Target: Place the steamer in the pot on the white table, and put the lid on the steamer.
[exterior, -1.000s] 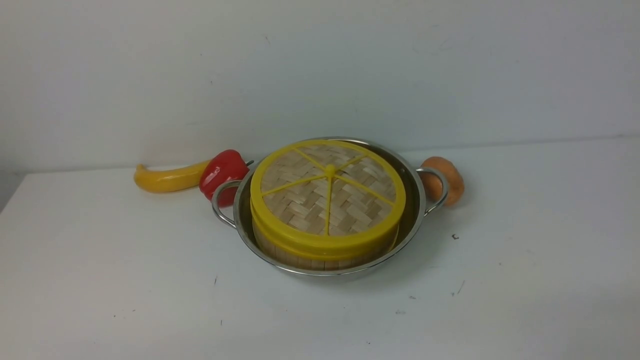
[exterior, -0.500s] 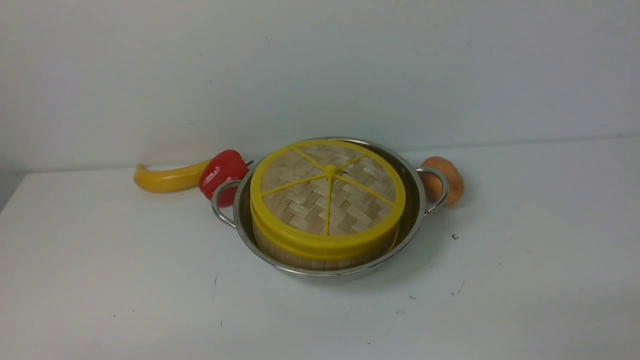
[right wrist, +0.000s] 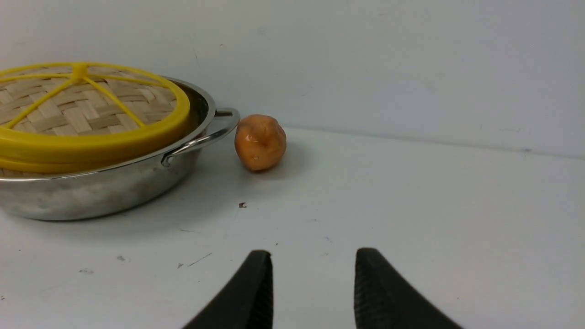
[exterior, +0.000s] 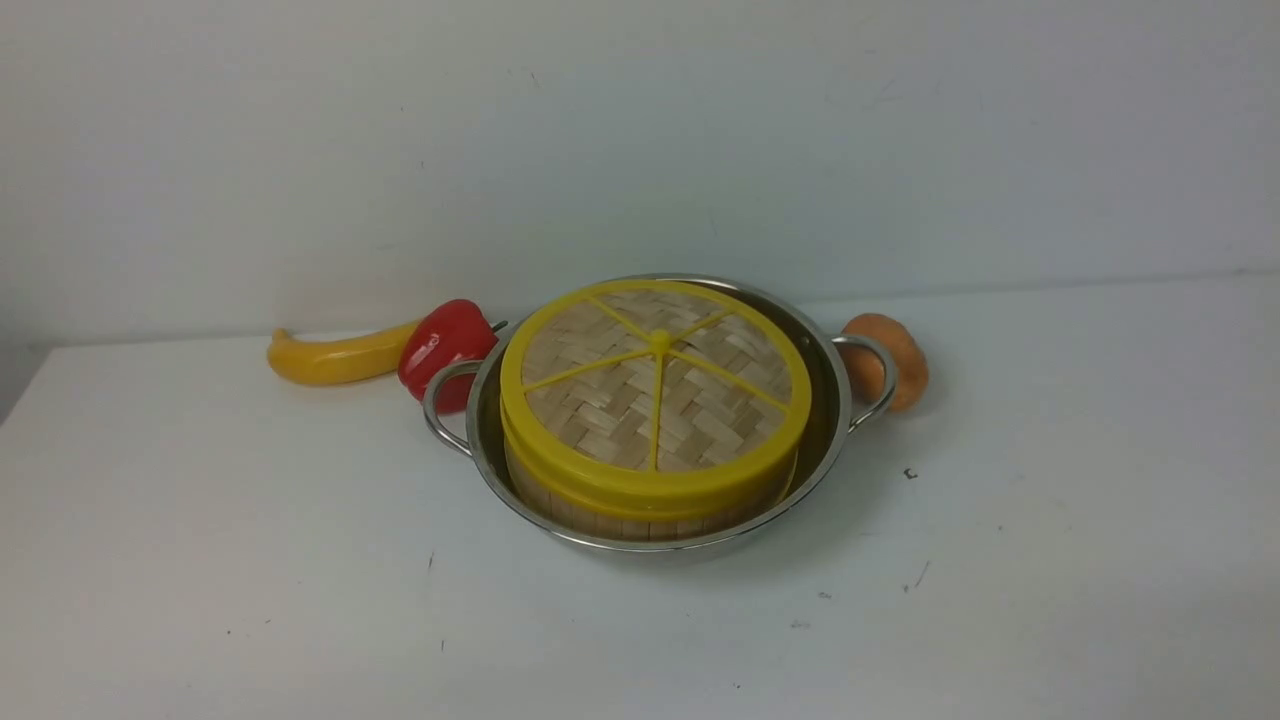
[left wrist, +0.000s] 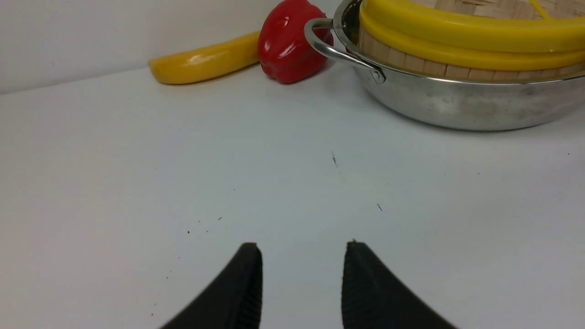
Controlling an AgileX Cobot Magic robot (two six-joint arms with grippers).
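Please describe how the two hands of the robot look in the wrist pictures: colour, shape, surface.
Only the fingertips show. The left hand has two black fingers that curve and taper to blunt tips, with fine ribbing on the inner faces. The right hand looks the same. No cables, markings or arm links are in view.

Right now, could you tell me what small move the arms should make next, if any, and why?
Probably none beyond keeping both arms back. The lid already sits on the steamer, which stands inside the pot on the white table. The left gripper and right gripper are open, empty and clear of the pot.
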